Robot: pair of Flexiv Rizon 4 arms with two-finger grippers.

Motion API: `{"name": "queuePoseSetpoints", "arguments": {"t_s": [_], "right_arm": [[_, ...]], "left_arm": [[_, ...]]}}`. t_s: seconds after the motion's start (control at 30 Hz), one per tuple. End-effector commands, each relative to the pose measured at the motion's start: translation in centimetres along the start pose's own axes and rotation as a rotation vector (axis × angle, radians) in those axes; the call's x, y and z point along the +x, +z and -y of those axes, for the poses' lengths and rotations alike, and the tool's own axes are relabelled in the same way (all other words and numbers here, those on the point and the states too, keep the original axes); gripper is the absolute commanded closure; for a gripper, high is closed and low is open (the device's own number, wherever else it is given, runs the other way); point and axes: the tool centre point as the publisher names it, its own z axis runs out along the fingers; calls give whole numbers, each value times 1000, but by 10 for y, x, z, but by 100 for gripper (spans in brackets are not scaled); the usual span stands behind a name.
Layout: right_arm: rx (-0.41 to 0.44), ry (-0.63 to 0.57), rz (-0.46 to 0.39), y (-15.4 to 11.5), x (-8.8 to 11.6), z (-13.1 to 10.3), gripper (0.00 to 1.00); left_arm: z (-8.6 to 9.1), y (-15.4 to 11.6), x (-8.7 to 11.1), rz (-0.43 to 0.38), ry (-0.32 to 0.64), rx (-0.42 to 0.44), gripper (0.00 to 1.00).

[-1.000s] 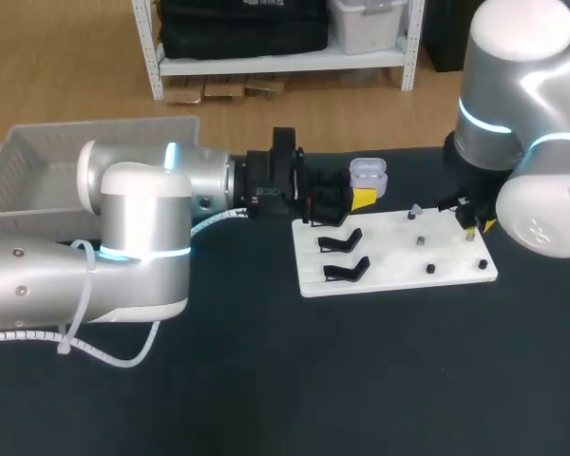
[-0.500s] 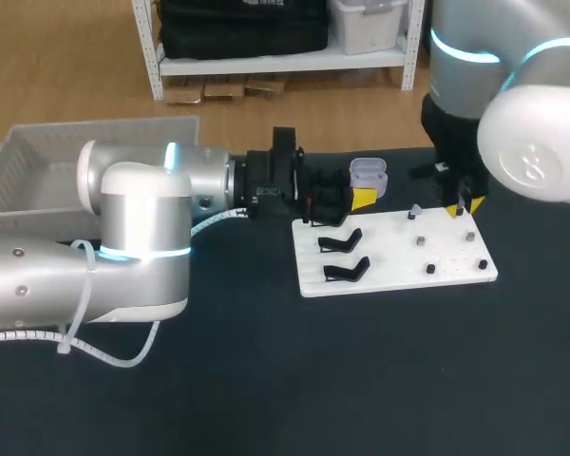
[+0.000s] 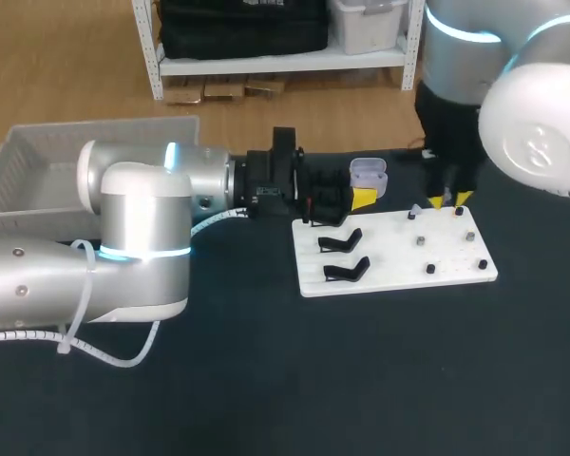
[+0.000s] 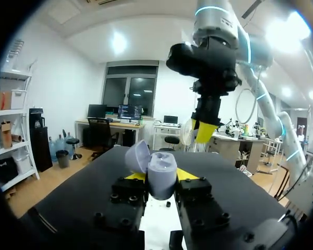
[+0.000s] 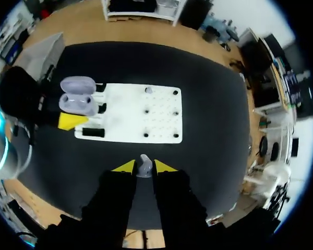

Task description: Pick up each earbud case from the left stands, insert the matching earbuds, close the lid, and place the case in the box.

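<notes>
Left hand point(image 3: 359, 199) is clamped on the lavender earbud case point(image 3: 368, 175), lid open, at the far corner of the white board point(image 3: 399, 258); I can't make out what is inside. Right hand point(image 3: 449, 199) pinches a pale earbud point(image 5: 144, 167) above the board. The grey box point(image 3: 38, 161) sits well apart at the left of the desk point(image 3: 266, 380).

head view, clock centred on bench point(image 3: 266, 380). board point(image 3: 389, 255) lies on it at 2 o'clock. box point(image 3: 38, 161) at 10 o'clock, by the far left corner. on the board: three stands point(image 3: 342, 239) on the 9 o'clock half, one behind the other; pegs point(image 3: 421, 241) on the 3 o'clock half. earbud case point(image 3: 368, 175) sits between the fingers of left claw point(image 3: 361, 198), at the board's 11 o'clock corner. right claw point(image 3: 450, 199), with earbud point(image 5: 144, 165) between its fingers, at the board's 1 o'clock edge.
</notes>
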Motion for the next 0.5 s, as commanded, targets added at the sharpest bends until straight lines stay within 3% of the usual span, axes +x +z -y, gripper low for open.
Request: {"name": "queuePoseSetpoints", "arguments": {"t_s": [0.03, 0.27, 0.5], "right_arm": [[-88, 582, -68, -15, -6, -17, 100], [-59, 912, -105, -26, -3, -30, 100], [-51, 1001, -59, -35, -8, -34, 100]], "left_arm": [[1, 0, 2, 8, 5, -5, 100], [1, 0, 2, 8, 5, -5, 100], [1, 0, 2, 8, 5, -5, 100]]}}
